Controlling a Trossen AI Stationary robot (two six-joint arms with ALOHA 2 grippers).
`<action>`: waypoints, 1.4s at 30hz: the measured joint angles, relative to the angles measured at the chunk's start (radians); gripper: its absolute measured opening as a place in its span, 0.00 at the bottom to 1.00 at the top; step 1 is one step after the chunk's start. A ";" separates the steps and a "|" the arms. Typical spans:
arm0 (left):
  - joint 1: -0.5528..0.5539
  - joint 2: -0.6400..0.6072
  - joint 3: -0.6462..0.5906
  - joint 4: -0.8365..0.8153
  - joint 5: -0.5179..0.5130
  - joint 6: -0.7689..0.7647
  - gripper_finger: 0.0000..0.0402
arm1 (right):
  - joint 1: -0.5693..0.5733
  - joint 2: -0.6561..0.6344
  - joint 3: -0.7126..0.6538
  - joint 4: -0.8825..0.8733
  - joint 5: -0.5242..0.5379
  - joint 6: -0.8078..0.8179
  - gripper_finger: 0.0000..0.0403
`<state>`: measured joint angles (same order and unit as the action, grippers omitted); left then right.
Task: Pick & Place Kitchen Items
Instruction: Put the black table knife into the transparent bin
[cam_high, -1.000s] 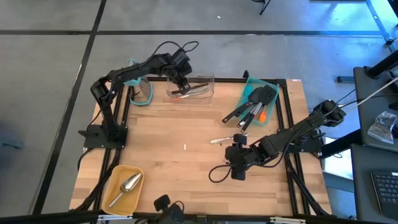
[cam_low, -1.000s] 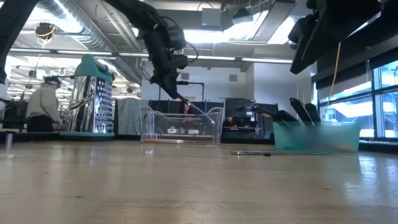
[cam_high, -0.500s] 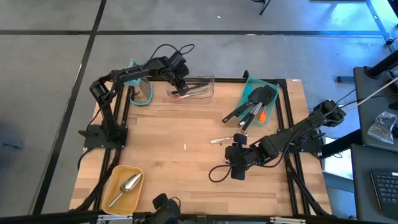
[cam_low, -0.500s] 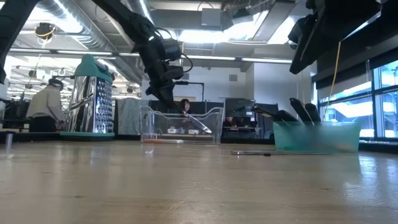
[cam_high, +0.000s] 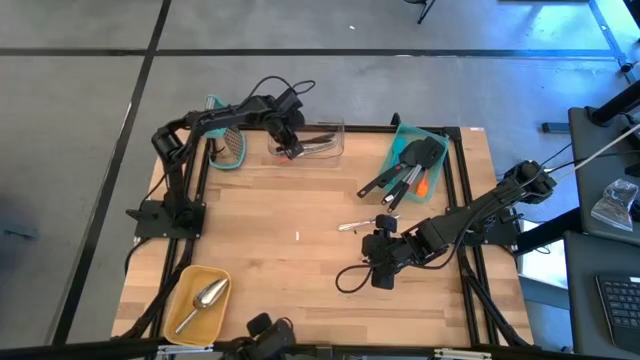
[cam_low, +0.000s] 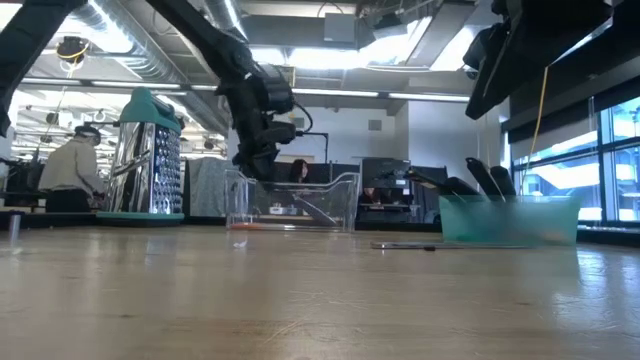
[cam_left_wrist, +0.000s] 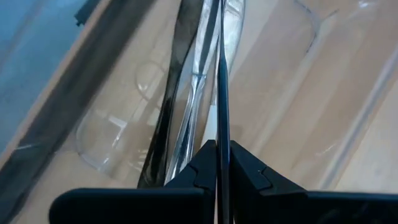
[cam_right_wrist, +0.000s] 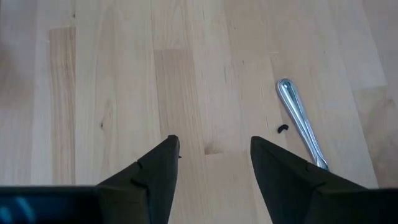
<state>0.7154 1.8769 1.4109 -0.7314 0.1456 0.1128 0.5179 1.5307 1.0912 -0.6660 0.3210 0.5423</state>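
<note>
My left gripper (cam_high: 288, 146) reaches down into the left end of a clear plastic container (cam_high: 322, 143) at the table's far edge, shut on a thin dark utensil (cam_left_wrist: 220, 74) seen edge-on. A black utensil (cam_left_wrist: 168, 118) and shiny metal pieces (cam_left_wrist: 194, 99) lie on the container's floor. My right gripper (cam_high: 374, 252) hangs open over bare wood right of the table's middle (cam_right_wrist: 214, 155), with nothing between its fingers. A silver metal piece (cam_right_wrist: 300, 127) lies flat on the table just beyond it. More black and orange utensils stand in a teal bin (cam_high: 432, 140). My left gripper pinches the thin utensil's handle (cam_left_wrist: 219, 158) between its two fingers, which lie on its flat sides. The fingers come steeply from above. The utensil runs on ahead of the fingers, slanting down into the container (cam_low: 312, 207); whether its far end touches the floor, I cannot tell.
A metal grater with a teal frame (cam_high: 229, 143) stands left of the clear container. A yellow tray (cam_high: 186, 283) at the near left holds a silver scoop (cam_high: 207, 295). Bare wood lies across the table's middle. A person shows far off in the room (cam_low: 73, 165).
My left gripper has gone down into the clear container and a little toward the table's left edge, still shut on the thin utensil. The utensil has come down with it and now lies lower inside the container.
</note>
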 joint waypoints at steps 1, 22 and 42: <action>-0.001 0.009 0.000 0.003 0.001 0.003 0.03 | 0.000 0.000 0.000 0.000 0.000 0.000 0.50; -0.006 0.069 0.000 -0.064 -0.022 0.047 0.06 | 0.000 0.000 0.000 -0.004 0.000 0.000 0.50; -0.029 0.102 0.003 -0.061 -0.141 0.126 0.06 | 0.000 0.000 0.000 -0.001 0.000 0.000 0.50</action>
<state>0.6862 1.9787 1.4138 -0.7928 0.0041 0.2390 0.5176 1.5307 1.0912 -0.6666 0.3214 0.5423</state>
